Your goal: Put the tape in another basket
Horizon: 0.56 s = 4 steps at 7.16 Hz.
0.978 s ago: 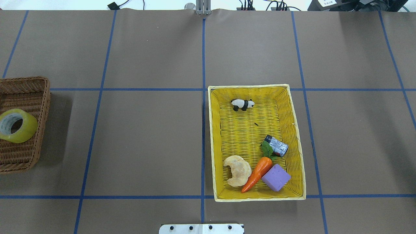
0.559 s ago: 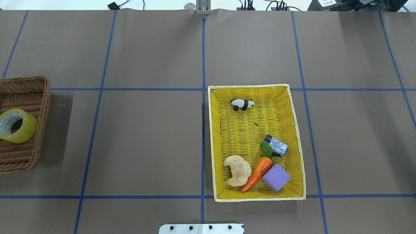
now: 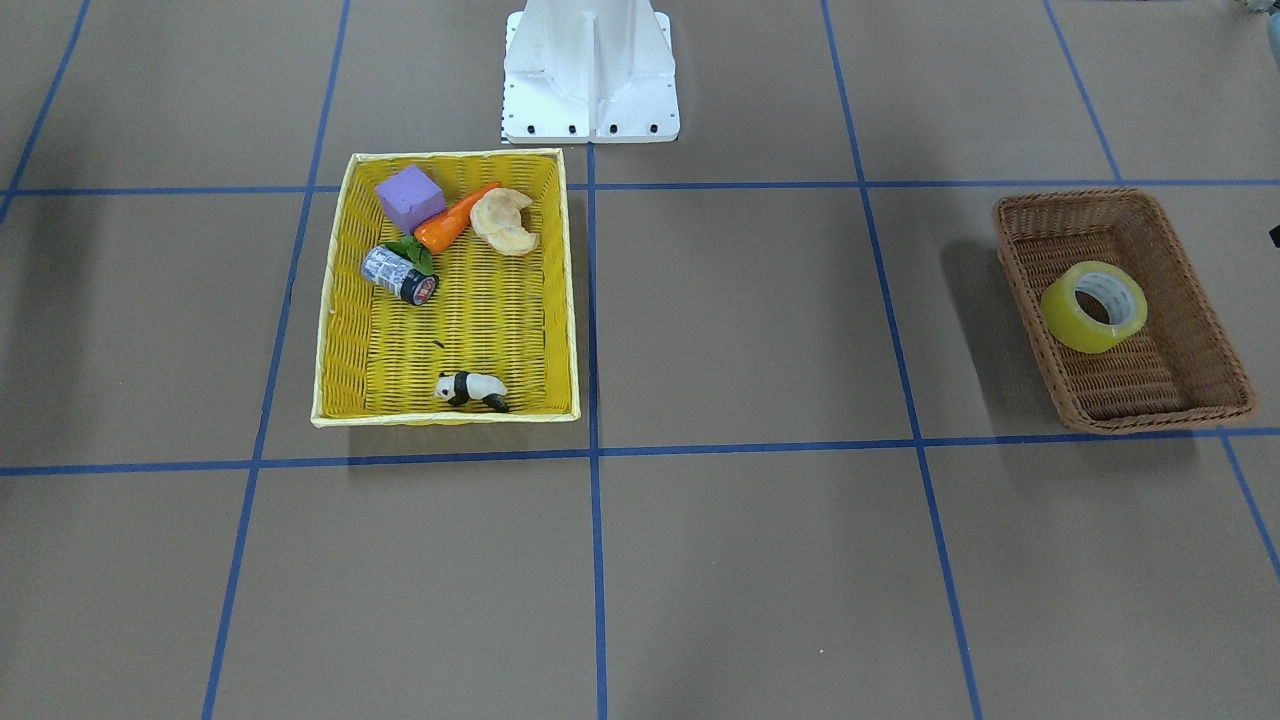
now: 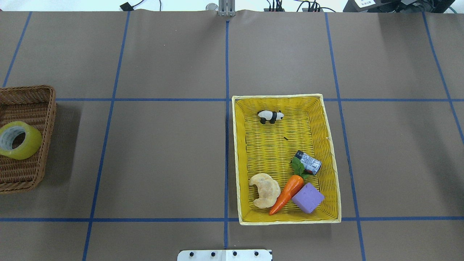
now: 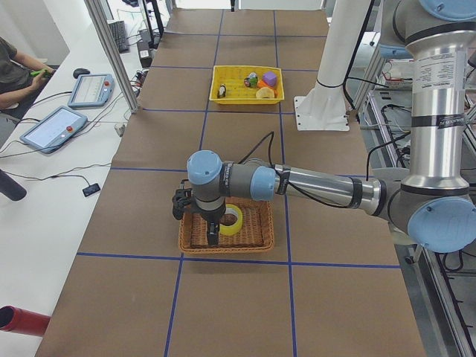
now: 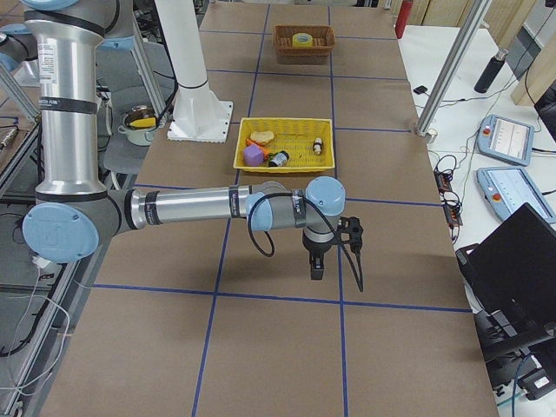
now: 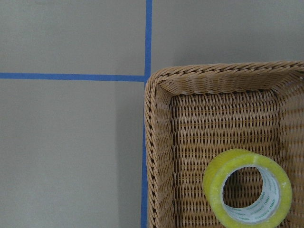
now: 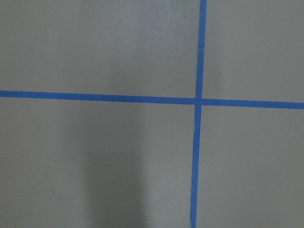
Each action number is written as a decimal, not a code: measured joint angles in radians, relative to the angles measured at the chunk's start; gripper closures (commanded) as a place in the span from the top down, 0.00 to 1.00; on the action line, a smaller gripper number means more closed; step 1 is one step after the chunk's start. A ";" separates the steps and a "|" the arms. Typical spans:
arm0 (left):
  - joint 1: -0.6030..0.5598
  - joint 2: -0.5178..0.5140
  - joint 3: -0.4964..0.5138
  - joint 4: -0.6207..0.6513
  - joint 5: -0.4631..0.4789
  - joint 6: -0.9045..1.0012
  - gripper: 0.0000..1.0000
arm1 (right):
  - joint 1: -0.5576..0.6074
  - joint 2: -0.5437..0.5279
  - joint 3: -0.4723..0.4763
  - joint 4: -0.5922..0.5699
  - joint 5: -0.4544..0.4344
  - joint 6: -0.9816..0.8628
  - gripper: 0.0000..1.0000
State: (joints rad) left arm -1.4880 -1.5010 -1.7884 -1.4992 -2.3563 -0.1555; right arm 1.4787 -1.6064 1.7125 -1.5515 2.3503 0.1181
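Observation:
The tape (image 3: pixel 1093 306) is a yellowish roll that lies tilted inside the brown wicker basket (image 3: pixel 1075 198). Both also show at the left edge of the overhead view, tape (image 4: pixel 18 140) and basket (image 4: pixel 49 108). The left wrist view looks down on the tape (image 7: pixel 247 192) and one corner of the basket (image 7: pixel 156 142). My left gripper (image 5: pixel 213 236) hangs over the basket (image 5: pixel 223 249), beside the tape (image 5: pixel 231 220). I cannot tell if it is open or shut. My right gripper (image 6: pixel 317 269) hangs over bare table, far from the tape (image 6: pixel 302 38). I cannot tell its state either.
A yellow basket (image 4: pixel 237 163) near the table's middle holds a panda figure (image 4: pixel 270 116), a small can (image 4: pixel 309 162), a carrot (image 4: pixel 288 193), a croissant (image 4: pixel 265 190) and a purple block (image 4: pixel 307 198). The white robot base (image 3: pixel 590 80) stands behind it. Blue tape lines grid the brown table.

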 measured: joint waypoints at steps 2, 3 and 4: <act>0.000 0.002 0.005 0.003 -0.039 0.000 0.98 | 0.000 -0.001 -0.001 -0.001 -0.011 0.001 1.00; 0.000 0.002 0.005 0.002 -0.046 0.000 0.98 | -0.003 0.000 -0.001 -0.002 -0.030 0.000 1.00; 0.000 0.004 0.006 0.001 -0.048 0.001 0.98 | -0.012 0.001 -0.001 -0.003 -0.061 -0.003 1.00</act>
State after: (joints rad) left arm -1.4880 -1.4973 -1.7829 -1.4983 -2.4046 -0.1547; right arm 1.4668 -1.6054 1.7114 -1.5547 2.2896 0.1152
